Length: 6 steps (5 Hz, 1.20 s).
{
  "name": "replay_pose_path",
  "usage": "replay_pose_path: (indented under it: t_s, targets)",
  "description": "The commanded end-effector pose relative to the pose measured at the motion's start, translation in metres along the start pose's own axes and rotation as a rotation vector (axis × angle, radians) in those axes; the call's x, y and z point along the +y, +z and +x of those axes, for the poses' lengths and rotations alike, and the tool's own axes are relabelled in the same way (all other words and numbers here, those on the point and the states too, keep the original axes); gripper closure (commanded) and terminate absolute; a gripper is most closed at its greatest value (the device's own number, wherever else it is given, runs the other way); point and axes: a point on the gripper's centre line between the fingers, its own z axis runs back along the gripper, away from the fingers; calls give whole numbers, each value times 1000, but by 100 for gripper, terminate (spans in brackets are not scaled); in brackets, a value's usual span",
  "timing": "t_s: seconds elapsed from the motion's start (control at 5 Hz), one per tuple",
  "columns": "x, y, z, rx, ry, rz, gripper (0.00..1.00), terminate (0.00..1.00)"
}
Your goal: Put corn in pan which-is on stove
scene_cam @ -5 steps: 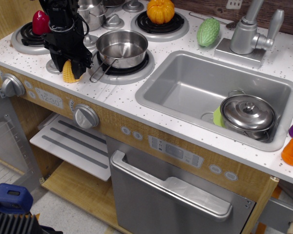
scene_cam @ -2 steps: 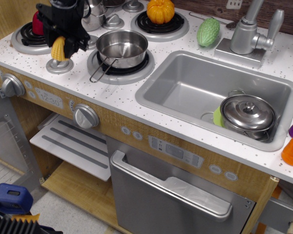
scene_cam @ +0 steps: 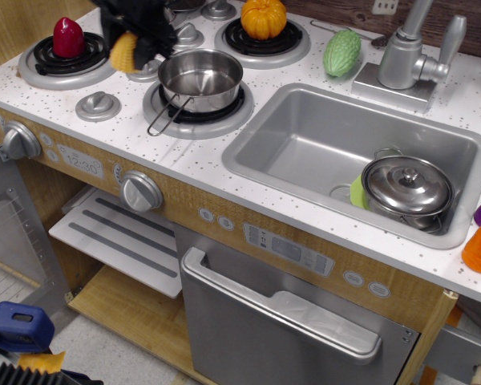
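Gripper (scene_cam: 130, 50) is clamped on the corn (scene_cam: 123, 53), which I have lifted clear of the stove (scene_cam: 128, 132), just left of the pan (scene_cam: 200, 79); grasp and lift look done, with the carry over the rim and release left. Nearer me the counter is open; beyond, a steel pot (scene_cam: 170, 24) and the pumpkin (scene_cam: 264, 18) crowd the back

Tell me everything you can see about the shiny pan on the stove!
The pan is round, shallow and looks like shiny steel, with no lid and nothing inside. It sits upright on a grey burner of the stove. A thin wire loop handle sticks out toward the front left, over the burner's edge. The end effector, holding the corn, is just left of the rim; whether it touches the pan is unclear.
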Motion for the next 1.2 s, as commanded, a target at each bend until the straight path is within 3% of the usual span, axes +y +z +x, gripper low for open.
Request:
replay_pose_path:
  t_s: [0.0, 0.4, 0.6, 1.0]
  targets:
    - [-2, 34, 36, -179, 48, 22, 100, 0]
    - [-27, 24, 49, -148, 63, -64, 100, 0]
    - [-34, 14, 43, -163, 74, -90, 0, 0]
    - [-37, 1, 45, -167, 71, -140, 0, 0]
